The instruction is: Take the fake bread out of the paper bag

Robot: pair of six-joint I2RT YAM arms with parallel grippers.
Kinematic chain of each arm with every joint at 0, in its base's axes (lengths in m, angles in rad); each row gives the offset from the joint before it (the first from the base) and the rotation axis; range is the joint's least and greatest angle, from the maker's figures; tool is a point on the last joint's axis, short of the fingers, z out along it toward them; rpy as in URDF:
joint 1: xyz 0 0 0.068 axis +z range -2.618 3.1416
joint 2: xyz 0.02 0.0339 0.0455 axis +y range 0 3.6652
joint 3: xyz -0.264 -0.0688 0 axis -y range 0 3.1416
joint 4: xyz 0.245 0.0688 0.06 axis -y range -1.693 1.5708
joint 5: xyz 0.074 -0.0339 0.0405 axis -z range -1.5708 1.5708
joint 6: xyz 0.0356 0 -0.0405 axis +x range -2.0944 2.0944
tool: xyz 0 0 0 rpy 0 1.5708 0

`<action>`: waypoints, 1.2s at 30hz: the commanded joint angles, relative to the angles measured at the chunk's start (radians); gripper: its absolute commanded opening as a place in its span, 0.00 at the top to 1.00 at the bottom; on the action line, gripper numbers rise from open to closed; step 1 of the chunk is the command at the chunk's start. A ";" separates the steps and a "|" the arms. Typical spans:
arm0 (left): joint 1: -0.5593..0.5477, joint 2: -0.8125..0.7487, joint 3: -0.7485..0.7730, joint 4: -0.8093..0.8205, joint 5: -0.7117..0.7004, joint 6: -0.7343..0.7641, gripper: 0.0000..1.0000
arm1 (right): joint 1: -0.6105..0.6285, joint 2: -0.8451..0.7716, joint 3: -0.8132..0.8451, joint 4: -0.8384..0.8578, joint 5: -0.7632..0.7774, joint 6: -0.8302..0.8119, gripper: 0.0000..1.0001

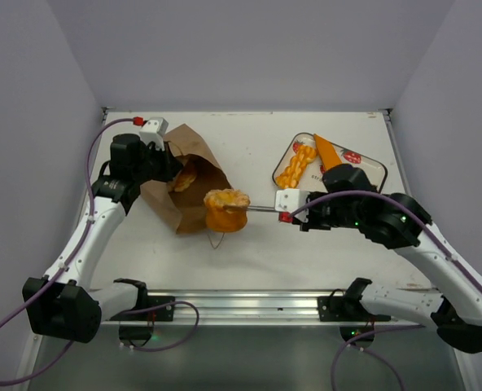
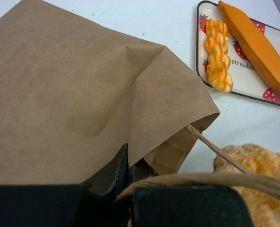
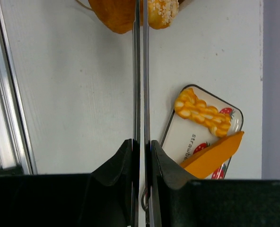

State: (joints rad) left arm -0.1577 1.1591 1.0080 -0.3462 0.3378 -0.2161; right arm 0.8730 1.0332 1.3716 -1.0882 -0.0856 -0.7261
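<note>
The brown paper bag point(image 1: 180, 199) lies on its side at the table's left, mouth toward the middle. My left gripper point(image 1: 169, 163) is shut on the bag's upper rim point(image 2: 144, 156), the paper pinched between its fingers. A golden roll point(image 1: 184, 177) shows inside the mouth. My right gripper point(image 1: 280, 208) is shut on metal tongs point(image 3: 140, 71). The tongs' tips clamp a round loaf point(image 1: 226, 208) just outside the bag's mouth, above the table. That loaf also shows in the left wrist view point(image 2: 263, 163) and the right wrist view point(image 3: 116, 12).
A strawberry-print tray point(image 1: 363, 163) stands at the back right, holding a braided piece point(image 1: 296, 165) and a long baguette point(image 1: 326, 151). A string handle point(image 2: 215, 146) of the bag crosses in front of the loaf. A metal rail point(image 1: 249, 305) runs along the near edge.
</note>
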 commanded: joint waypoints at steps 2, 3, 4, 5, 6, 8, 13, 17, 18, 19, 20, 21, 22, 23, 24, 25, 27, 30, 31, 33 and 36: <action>0.001 0.002 0.052 -0.010 -0.006 0.018 0.97 | -0.103 -0.110 -0.017 0.025 -0.051 -0.007 1.00; 0.003 0.002 0.052 -0.010 -0.006 0.020 0.97 | -0.121 -0.125 -0.031 0.024 -0.051 -0.009 1.00; 0.001 0.002 0.053 -0.010 -0.006 0.018 0.97 | -0.150 -0.149 -0.035 0.024 -0.031 -0.009 1.00; 0.001 0.002 0.055 -0.010 -0.005 0.020 0.97 | -0.164 -0.159 -0.042 0.025 -0.017 -0.007 1.00; 0.001 0.005 0.057 -0.010 -0.006 0.020 0.97 | -0.193 -0.177 -0.042 0.025 0.000 -0.009 1.00; 0.001 0.007 0.061 -0.010 -0.008 0.020 0.97 | -0.225 -0.188 -0.036 0.027 0.038 -0.001 1.00; 0.001 0.010 0.066 -0.020 -0.016 0.032 0.97 | -0.319 -0.185 0.003 0.028 0.133 0.036 1.00; 0.001 0.004 0.066 -0.022 -0.017 0.040 0.97 | -0.387 -0.154 -0.015 0.063 0.269 0.056 1.00; 0.001 -0.002 0.063 -0.020 -0.019 0.044 0.97 | -0.416 -0.150 -0.028 0.088 0.291 0.060 1.00; 0.001 -0.004 0.061 -0.022 -0.020 0.047 0.97 | -0.433 -0.144 -0.032 0.099 0.305 0.062 1.00; 0.001 -0.009 0.058 -0.022 -0.020 0.049 0.97 | -0.456 -0.139 -0.039 0.114 0.316 0.065 1.00; 0.001 -0.016 0.055 -0.022 -0.020 0.055 0.97 | -0.504 -0.128 -0.045 0.129 0.320 0.063 1.00; 0.000 -0.019 0.047 -0.020 -0.020 0.055 0.97 | -0.529 -0.121 -0.045 0.137 0.320 0.060 1.00; 0.000 -0.024 0.043 -0.017 -0.016 0.055 0.97 | -0.558 -0.114 -0.048 0.146 0.322 0.056 1.00; 0.000 -0.036 0.037 -0.007 -0.013 0.050 0.97 | -0.627 -0.101 -0.060 0.172 0.317 0.039 1.00; 0.000 -0.041 0.023 -0.002 -0.010 0.049 0.97 | -0.661 -0.093 -0.066 0.186 0.316 0.028 1.00; 0.000 -0.058 0.011 0.009 -0.006 0.047 0.97 | -0.776 -0.065 -0.074 0.220 0.287 0.008 1.00; 0.001 -0.082 -0.008 0.016 -0.006 0.047 0.97 | -0.867 -0.036 -0.091 0.260 0.268 -0.024 1.00; 0.000 -0.090 -0.011 0.018 -0.008 0.047 0.97 | -0.900 -0.035 -0.104 0.275 0.280 -0.033 1.00; 0.000 -0.111 -0.016 0.022 -0.008 0.047 0.97 | -0.922 -0.024 -0.146 0.315 0.294 -0.053 1.00; 0.000 -0.136 -0.039 0.035 -0.008 0.044 0.96 | -0.940 -0.015 -0.209 0.379 0.328 -0.078 1.00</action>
State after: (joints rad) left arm -0.1577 1.0649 0.9840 -0.3584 0.3248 -0.1791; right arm -0.0536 1.0168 1.1957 -0.8497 0.2043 -0.7559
